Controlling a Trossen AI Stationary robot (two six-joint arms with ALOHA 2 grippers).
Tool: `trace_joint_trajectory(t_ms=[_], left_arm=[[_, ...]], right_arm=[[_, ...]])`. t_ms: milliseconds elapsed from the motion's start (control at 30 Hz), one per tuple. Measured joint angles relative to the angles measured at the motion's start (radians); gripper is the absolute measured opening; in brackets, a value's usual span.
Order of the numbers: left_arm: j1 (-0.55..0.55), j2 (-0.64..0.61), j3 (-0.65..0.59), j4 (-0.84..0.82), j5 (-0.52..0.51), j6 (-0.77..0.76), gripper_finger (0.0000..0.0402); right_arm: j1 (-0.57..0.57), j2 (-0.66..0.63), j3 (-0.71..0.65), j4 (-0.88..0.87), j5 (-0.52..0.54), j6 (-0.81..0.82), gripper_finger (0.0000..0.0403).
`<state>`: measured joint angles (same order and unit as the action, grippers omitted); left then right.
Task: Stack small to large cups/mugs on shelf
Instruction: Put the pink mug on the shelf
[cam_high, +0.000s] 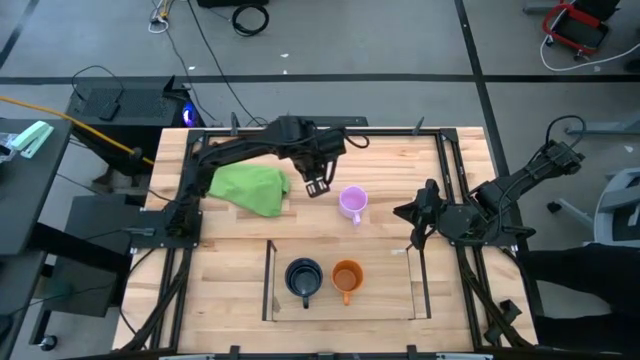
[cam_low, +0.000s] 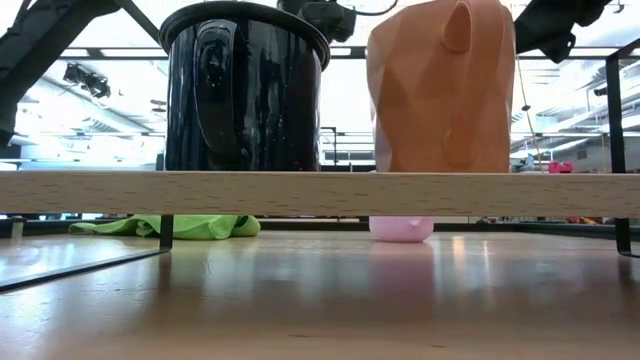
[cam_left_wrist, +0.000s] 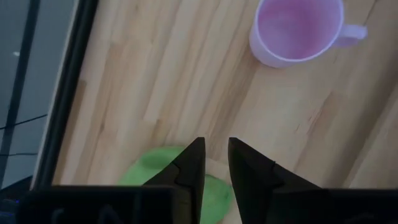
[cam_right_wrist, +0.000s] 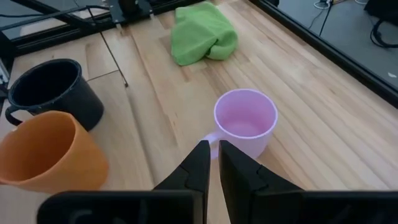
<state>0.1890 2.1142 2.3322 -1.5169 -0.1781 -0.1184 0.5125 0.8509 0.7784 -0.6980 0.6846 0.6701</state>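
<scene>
The light purple mug (cam_high: 352, 202) (cam_left_wrist: 297, 28) (cam_right_wrist: 245, 121) stands upright on the table, far of the shelf (cam_high: 420, 292). My left gripper (cam_high: 318, 185) (cam_left_wrist: 216, 149) hovers above the table between that mug and the green cloth, fingers a little apart, open, nothing between them. The black mug (cam_high: 304, 277) (cam_low: 245, 90) and the orange mug (cam_high: 346, 277) (cam_low: 440, 85) stand side by side on the shelf floor (cam_low: 320, 192). My right gripper (cam_high: 415, 215) (cam_right_wrist: 213, 149) waits to the purple mug's right, open by a narrow slit, holding nothing.
A crumpled green cloth (cam_high: 250, 186) (cam_right_wrist: 202, 32) lies on the table at the far left. The shelf's thin black metal legs stand on either side of the two mugs, with bare floor (cam_high: 390, 290) to the right of the orange one.
</scene>
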Motion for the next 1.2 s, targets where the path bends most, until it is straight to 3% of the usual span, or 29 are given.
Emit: trace_joint_trajectory(t_ms=[333,900,1200], left_arm=[[-0.026,-0.018,-0.028,0.073,-0.017,0.001,0.0068],[-0.069,-0.038,-0.403,0.427,0.025,0.052,0.0064],[-0.065,-0.25,-0.694,0.75,0.109,0.052,0.0067]], right_arm=[[0.0,0.0,0.0,0.02,-0.001,0.031,0.004],[0.001,0.0,0.0,0.018,-0.016,0.034,0.004],[0.001,0.0,0.0,0.018,-0.016,0.034,0.004]])
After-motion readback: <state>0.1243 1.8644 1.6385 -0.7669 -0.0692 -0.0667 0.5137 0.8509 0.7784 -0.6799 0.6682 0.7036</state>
